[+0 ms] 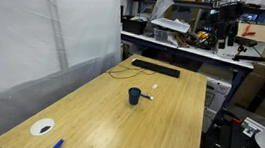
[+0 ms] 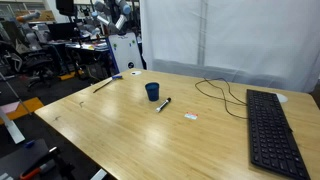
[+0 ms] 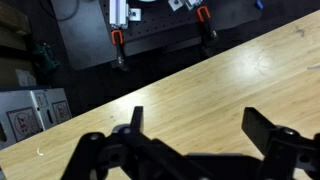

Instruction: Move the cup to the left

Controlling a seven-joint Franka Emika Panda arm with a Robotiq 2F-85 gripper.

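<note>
The cup (image 1: 133, 96) is small, dark blue and cylindrical. It stands upright near the middle of the wooden table (image 1: 98, 115) and shows in both exterior views (image 2: 152, 91). My gripper (image 3: 200, 125) shows in the wrist view and the first exterior view. Its two black fingers are spread wide apart with nothing between them, above bare wood near a table edge. The cup is not in the wrist view, and the gripper is well away from it.
A pen (image 2: 163, 103) lies just beside the cup. A black keyboard (image 2: 272, 130) with a thin cable (image 2: 215, 90) lies at one end. A white disc (image 1: 43, 127) and a small blue flat object (image 1: 56, 147) lie at the other end. Cluttered benches stand beyond the table.
</note>
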